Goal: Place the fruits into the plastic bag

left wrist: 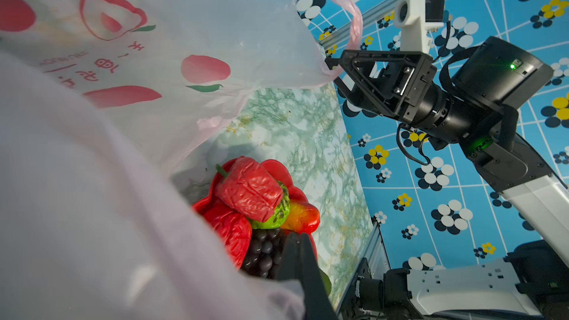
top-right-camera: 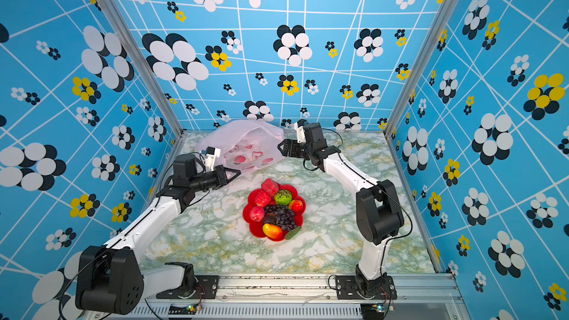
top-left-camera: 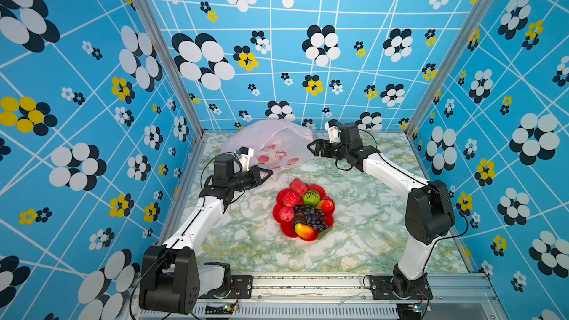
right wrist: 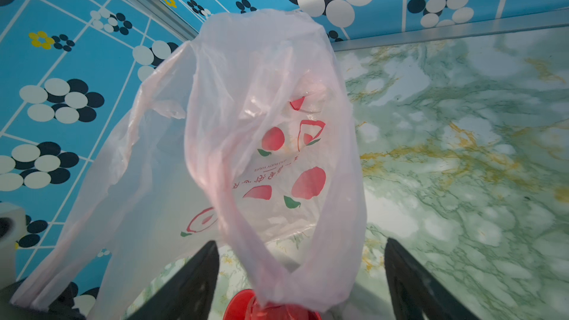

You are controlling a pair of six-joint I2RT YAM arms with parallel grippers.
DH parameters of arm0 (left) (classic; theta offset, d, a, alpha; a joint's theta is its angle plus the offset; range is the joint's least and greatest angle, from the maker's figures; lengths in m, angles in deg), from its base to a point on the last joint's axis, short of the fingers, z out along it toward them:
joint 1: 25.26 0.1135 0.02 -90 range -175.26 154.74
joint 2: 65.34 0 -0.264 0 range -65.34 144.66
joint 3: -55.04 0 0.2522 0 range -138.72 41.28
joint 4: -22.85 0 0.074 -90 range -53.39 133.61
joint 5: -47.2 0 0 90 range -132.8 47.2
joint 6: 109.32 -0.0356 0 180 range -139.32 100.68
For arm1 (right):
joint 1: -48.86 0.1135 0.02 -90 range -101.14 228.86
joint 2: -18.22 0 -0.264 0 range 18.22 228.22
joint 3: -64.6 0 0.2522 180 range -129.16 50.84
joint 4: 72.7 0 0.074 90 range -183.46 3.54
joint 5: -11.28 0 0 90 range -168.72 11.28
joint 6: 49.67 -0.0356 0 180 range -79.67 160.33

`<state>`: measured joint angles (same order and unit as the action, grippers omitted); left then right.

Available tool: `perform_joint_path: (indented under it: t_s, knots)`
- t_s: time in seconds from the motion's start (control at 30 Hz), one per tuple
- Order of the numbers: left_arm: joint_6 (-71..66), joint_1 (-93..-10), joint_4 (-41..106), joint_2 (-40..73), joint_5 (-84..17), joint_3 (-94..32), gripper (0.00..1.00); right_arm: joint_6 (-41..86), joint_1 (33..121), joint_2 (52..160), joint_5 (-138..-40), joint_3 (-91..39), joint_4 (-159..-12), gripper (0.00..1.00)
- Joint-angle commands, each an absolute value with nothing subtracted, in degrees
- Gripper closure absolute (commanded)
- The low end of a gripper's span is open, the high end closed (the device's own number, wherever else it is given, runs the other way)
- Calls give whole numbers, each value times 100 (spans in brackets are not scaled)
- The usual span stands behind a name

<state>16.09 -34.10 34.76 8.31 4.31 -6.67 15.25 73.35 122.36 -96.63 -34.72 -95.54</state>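
Now, left hand [top-left-camera: 269, 172] pinching the plastic bag [top-left-camera: 271, 136], the spread right hand [right wrist: 301, 244] should close squarely on the handle loop [right wrist: 348, 210] between its fingers [right wrist: 197, 272].

Thin, crinkly, translucent plastic bag [top-left-camera: 277, 135]

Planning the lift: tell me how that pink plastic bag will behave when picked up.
The plastic bag will probably be floppy: its film sags in creases. It looks very light, thin enough to see through, so it may drift. Its loop handle hangs limp, so the mouth likely collapses unless held open.
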Motion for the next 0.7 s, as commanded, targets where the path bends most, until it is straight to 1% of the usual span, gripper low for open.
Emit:
perform_joint_path:
  t_s: [0.0, 0.03, 0.07, 0.1, 0.27, 0.43, 0.67]
  knots:
    - [1165, -3709, 3787, 975, 509, -967, 100, 1514, 7303, 11669, -9541, -3622, -9911, 12]
    - [1157, -3767, 3792, 1018, 477, -995, 100, 1474, 7306, 11505, -9521, -3530, -9857, 10]
    - [1161, -3791, 3790, 1062, 468, -1013, 100, 1430, 7303, 11362, -9491, -3445, -9798, 4]
    - [1177, -3809, 3785, 1114, 462, -1030, 100, 1405, 7303, 11206, -9470, -3362, -9755, 1]
    - [1132, -3809, 3912, 1327, 516, -1226, 100, 1420, 7305, 10524, -9256, -3211, -10031, 1]
    - [964, -3819, 4135, 1418, 552, -1382, 100, 1500, 7303, 9969, -8932, -3430, -10994, 1]
    - [1105, -3837, 3793, 1368, 592, -1061, 100, 1613, 7302, 9127, -8861, -3445, -12064, 1]
